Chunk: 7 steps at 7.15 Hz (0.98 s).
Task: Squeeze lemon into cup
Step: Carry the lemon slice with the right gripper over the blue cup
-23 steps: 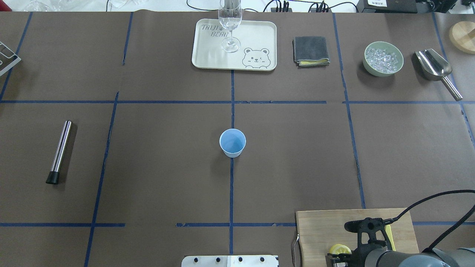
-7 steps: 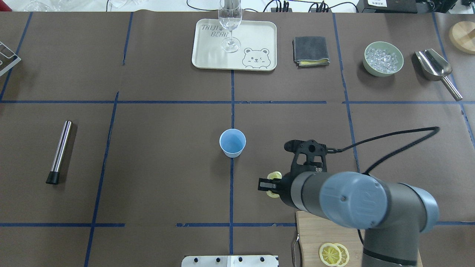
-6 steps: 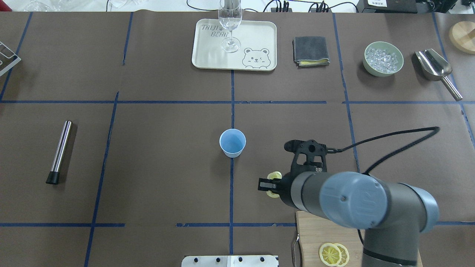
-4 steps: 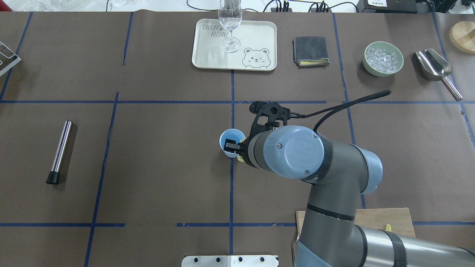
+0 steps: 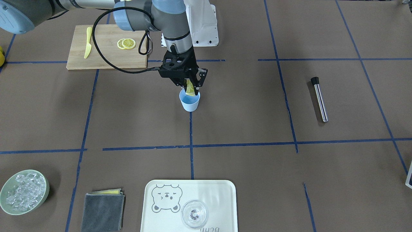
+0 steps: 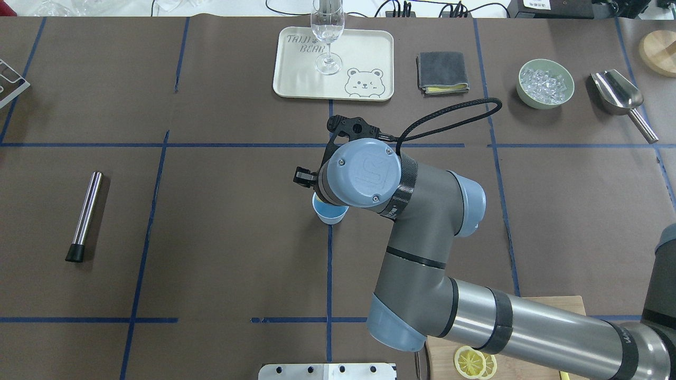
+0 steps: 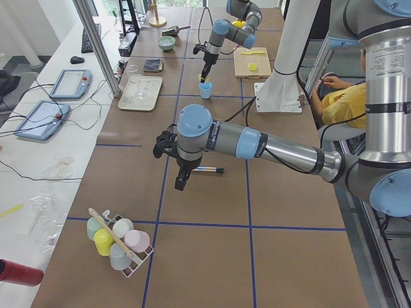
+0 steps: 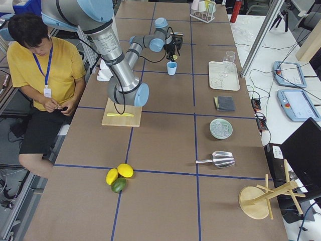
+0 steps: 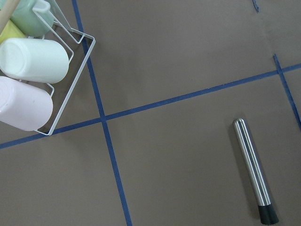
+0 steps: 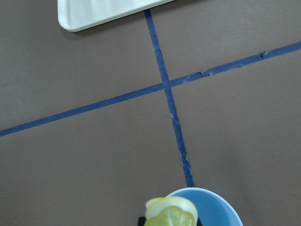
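The light-blue cup stands at the table's middle on a blue tape line. My right gripper hangs just above its rim, shut on the yellow lemon slice, which is bent between the fingers. In the right wrist view the folded lemon slice sits over the cup's near rim. In the overhead view the right wrist hides only the cup's far edge. My left gripper hovers over the table's left end near the steel rod; I cannot tell whether it is open or shut.
A wooden board near the robot holds two lemon slices and a yellow knife. A steel rod, a tray with a clear glass, a grey cloth, an ice bowl and a cup rack are about.
My right arm lifted a lemon slice off the board and carried it forward and left to the cup. It now reaches further over the cup, with the slice above the rim.
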Tool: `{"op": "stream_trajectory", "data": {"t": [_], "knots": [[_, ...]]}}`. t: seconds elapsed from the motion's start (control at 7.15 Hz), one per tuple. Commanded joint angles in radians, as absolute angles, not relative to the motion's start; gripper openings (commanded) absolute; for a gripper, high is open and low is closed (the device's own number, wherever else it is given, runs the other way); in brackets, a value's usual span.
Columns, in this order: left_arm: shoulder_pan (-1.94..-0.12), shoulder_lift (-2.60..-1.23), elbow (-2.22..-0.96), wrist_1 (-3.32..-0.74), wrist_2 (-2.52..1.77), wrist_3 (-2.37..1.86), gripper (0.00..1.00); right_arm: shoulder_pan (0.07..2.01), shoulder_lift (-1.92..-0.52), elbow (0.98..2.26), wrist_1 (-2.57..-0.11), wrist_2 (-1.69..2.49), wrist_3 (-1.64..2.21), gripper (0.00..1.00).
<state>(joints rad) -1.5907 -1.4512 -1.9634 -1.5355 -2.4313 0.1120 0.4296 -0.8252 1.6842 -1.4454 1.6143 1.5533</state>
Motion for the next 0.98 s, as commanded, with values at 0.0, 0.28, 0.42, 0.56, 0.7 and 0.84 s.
{"op": "stream_trajectory", "data": {"t": [0.0, 0.28, 0.42, 0.56, 0.7, 0.84], "knots": [[-1.591, -1.451, -1.963, -1.536, -2.431, 0.112, 1.00, 0.430, -0.828, 1.660, -1.420, 1.617, 1.555, 0.45], [-1.591, -1.451, -1.963, -1.536, -2.431, 0.112, 1.00, 0.430, -0.853, 1.664, -1.424, 1.649, 1.555, 0.46], [-1.591, -1.451, -1.963, -1.534, -2.431, 0.112, 1.00, 0.423, -0.871, 1.666, -1.424, 1.649, 1.555, 0.46], [-1.591, -1.451, -1.963, -1.534, -2.433, 0.112, 1.00, 0.423, -0.871, 1.683, -1.425, 1.649, 1.555, 0.54], [-1.591, -1.451, -1.965, -1.532, -2.433, 0.112, 1.00, 0.422, -0.870, 1.684, -1.425, 1.649, 1.555, 0.73], [-1.591, -1.451, -1.965, -1.532, -2.433, 0.112, 1.00, 0.422, -0.867, 1.684, -1.424, 1.652, 1.555, 0.81]]}}
